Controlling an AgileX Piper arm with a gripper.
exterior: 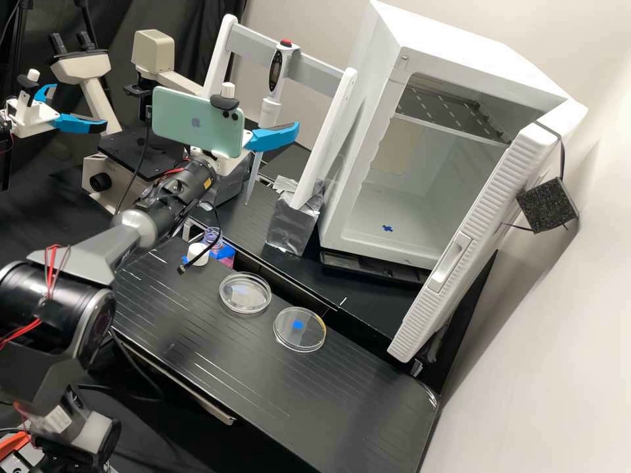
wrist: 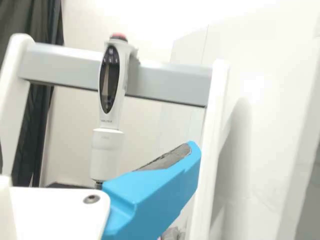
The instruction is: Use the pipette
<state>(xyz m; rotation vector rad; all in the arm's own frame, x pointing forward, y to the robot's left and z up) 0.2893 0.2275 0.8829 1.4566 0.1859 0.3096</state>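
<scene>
In the high view the pipette [exterior: 286,75] hangs upright at the crossbar of the white-posted stand [exterior: 323,73], with the gripper [exterior: 266,138] in front of that stand, jaws released and parted; a microscope [exterior: 108,141] and an open white cabinet [exterior: 420,39] flank the stand, and two lidded dishes [exterior: 230,303] rest on the black surface [exterior: 197,341] before it. In the wrist view, one blue finger [wrist: 145,192] lies in front of the stand, its dark pad bare, near the pipette's lower part.
</scene>
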